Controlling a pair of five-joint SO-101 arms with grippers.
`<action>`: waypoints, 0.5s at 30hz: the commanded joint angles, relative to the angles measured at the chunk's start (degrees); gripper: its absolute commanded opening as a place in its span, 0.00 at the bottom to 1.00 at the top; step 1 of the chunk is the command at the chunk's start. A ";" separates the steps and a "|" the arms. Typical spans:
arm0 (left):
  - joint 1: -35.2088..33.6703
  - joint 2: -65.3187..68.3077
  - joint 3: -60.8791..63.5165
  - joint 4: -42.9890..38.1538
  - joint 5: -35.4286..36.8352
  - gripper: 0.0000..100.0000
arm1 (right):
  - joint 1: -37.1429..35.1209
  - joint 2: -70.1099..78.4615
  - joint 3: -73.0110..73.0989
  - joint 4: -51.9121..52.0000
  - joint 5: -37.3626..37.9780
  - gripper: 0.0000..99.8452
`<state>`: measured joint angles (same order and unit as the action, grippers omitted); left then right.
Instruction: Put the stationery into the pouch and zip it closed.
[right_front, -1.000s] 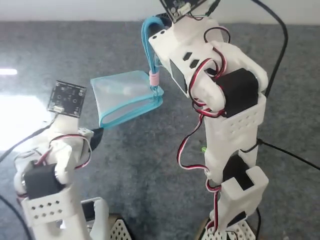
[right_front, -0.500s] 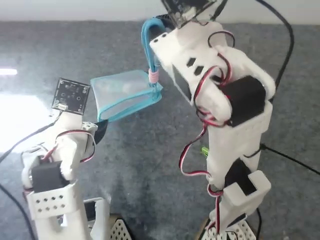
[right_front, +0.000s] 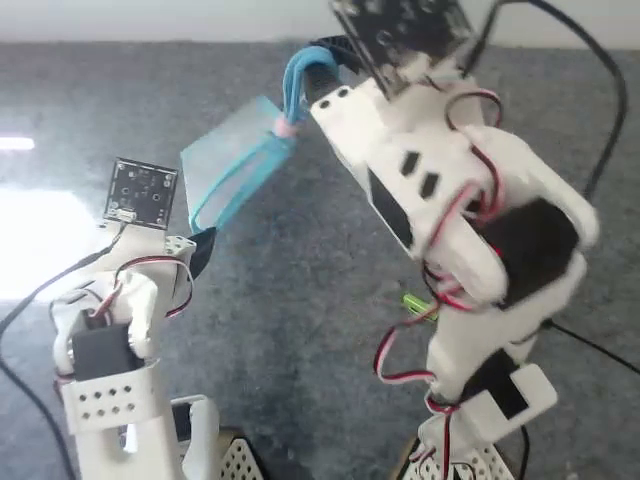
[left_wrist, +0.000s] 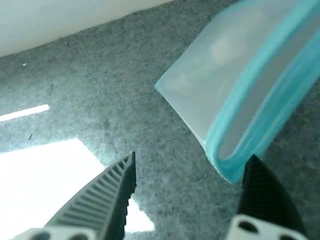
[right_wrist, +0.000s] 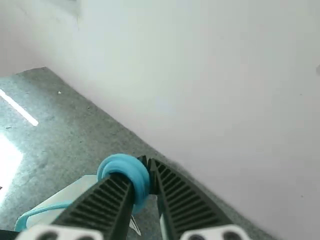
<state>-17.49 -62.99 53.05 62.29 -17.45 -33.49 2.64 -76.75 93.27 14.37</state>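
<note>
The pouch (right_front: 232, 160) is translucent with a teal zip edge and hangs tilted in the air from its blue strap (right_front: 303, 72). A pink bead (right_front: 287, 127) sits where the strap meets the pouch. My right gripper (right_wrist: 145, 172) is shut on the blue strap (right_wrist: 125, 176), high above the grey table. My left gripper (left_wrist: 192, 175) is open, low and just below the pouch (left_wrist: 240, 90), with nothing between its fingers. In the high view the left gripper (right_front: 200, 252) sits under the pouch's lower corner. A small green object (right_front: 420, 305) peeks out beside the right arm.
Grey carpet-like table surface (right_front: 280, 330) lies all around. A bright glare patch (right_front: 30, 240) sits at the left. A white wall (right_wrist: 200, 75) borders the far edge. The right arm's bulky body (right_front: 470, 230) hides much of the right side.
The right arm has swung and risen, pulling the strap up and tipping the pouch more steeply. The left arm has edged slightly under the pouch.
</note>
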 joint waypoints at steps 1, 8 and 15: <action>-0.35 0.35 0.48 -3.78 2.64 0.32 | -0.66 -6.02 -2.11 1.54 0.26 0.01; -0.35 0.35 0.92 -5.36 5.45 0.32 | -0.57 -10.68 -2.11 4.35 0.26 0.01; 1.85 -0.09 0.66 -6.33 5.63 0.32 | -1.80 -11.74 -2.11 7.60 0.09 0.01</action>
<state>-17.41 -62.55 54.46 58.15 -12.97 -33.76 -7.56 -76.75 99.60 14.37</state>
